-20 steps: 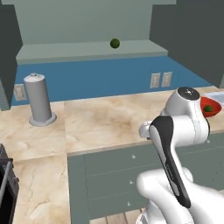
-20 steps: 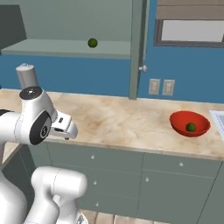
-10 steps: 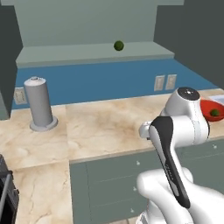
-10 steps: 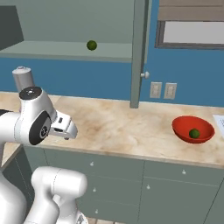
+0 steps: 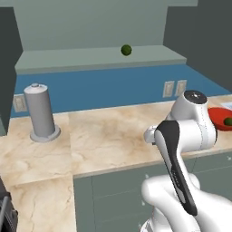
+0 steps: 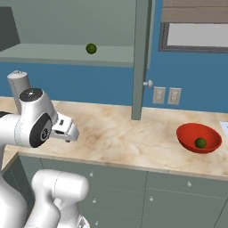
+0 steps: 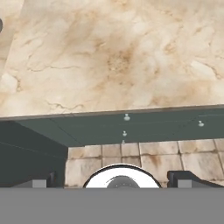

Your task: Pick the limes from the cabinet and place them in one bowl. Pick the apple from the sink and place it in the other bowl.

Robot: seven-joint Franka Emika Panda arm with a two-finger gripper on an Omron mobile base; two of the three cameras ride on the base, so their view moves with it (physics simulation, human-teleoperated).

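Observation:
One lime lies on the pale green shelf of the open cabinet. Another lime sits in the red bowl at the right end of the counter. My gripper hangs over the counter's front edge, far left of the bowl and well below the shelf. It is open, with nothing between its fingertips. Most of the sink, the apple and the other bowl are out of view.
A grey canister stands at the back left of the marble counter. The cabinet's open door juts out edge-on between shelf and bowl. Wall outlets sit beside it. Drawer fronts run below the counter edge.
The whole scene has slid a little down in both base views, so the base has moved. The arm keeps the same pose and the limes stay put.

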